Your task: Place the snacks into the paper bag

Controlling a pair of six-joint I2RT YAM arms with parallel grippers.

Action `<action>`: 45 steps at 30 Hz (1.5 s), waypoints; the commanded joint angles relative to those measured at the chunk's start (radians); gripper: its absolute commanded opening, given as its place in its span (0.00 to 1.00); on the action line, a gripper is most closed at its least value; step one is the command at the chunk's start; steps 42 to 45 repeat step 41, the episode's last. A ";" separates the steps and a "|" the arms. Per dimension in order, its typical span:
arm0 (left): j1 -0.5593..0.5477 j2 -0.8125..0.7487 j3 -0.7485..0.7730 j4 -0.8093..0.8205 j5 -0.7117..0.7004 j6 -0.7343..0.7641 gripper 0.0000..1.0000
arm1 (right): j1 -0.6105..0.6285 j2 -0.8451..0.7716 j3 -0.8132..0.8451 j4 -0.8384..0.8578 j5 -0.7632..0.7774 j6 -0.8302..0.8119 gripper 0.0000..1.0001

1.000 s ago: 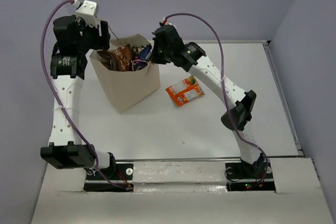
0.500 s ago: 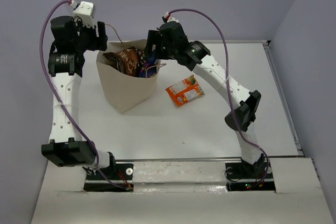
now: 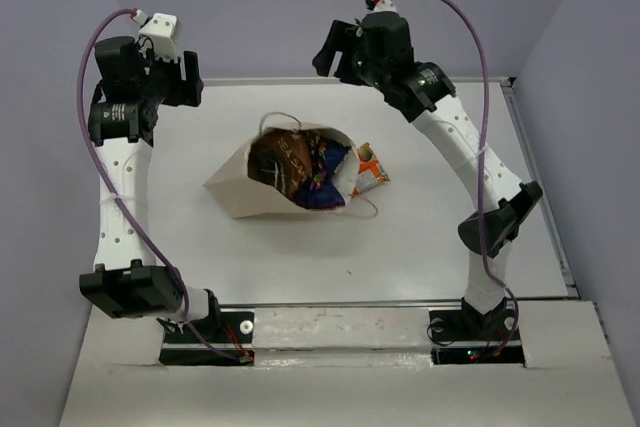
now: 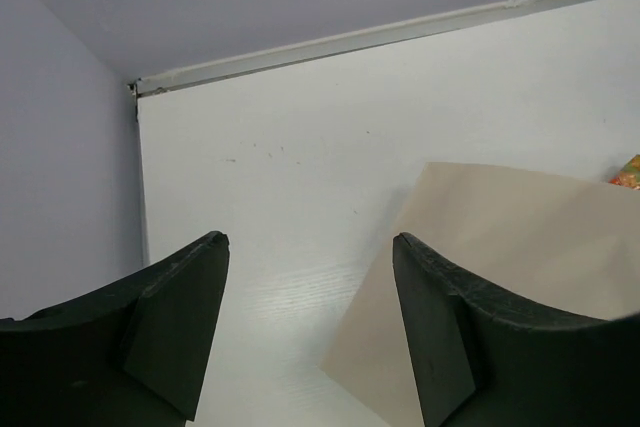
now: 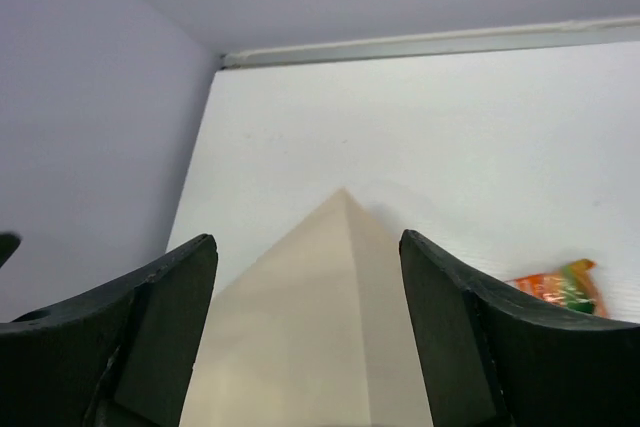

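The beige paper bag (image 3: pixel 238 187) lies tipped on its side mid-table, mouth facing right. Inside its mouth show a dark brown chip bag (image 3: pixel 283 161) and purple and blue packets (image 3: pixel 325 185). A small orange-red packet (image 3: pixel 369 169) lies on the table against the mouth's right edge. My left gripper (image 3: pixel 190 80) hangs open, high above the table's back left. My right gripper (image 3: pixel 328 51) hangs open above the back middle. In the wrist views the paper bag (image 4: pixel 520 247) (image 5: pixel 300 337) lies far below the open left gripper (image 4: pixel 310 242) and right gripper (image 5: pixel 307 240), with nothing between the fingers.
The white table ends in a raised rail (image 3: pixel 250 80) along the back and a rail (image 3: pixel 540 187) on the right. Lilac walls close in behind and on both sides. The bag's thin loop handle (image 3: pixel 366 210) trails on the table.
The bag stood upright under both grippers; now it lies toppled toward the table's middle. My right gripper has opened and risen back to the right. The left gripper stayed open.
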 commanded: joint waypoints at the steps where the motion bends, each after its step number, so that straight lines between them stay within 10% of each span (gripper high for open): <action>1: 0.008 -0.017 -0.038 -0.034 0.166 -0.008 0.77 | -0.056 -0.051 -0.048 0.025 -0.071 0.007 0.78; 17: -0.055 -0.051 -0.144 0.021 0.115 -0.012 0.77 | -0.228 -0.130 -0.347 -0.053 -0.156 -0.016 0.88; 31: -0.043 -0.158 -0.449 0.157 -0.031 -0.044 0.87 | -0.657 -0.459 -1.106 0.233 -0.044 -0.098 1.00; 45: 0.008 -0.325 -0.699 0.318 -0.128 -0.079 0.97 | -0.657 -0.566 -1.366 0.408 0.099 -0.117 1.00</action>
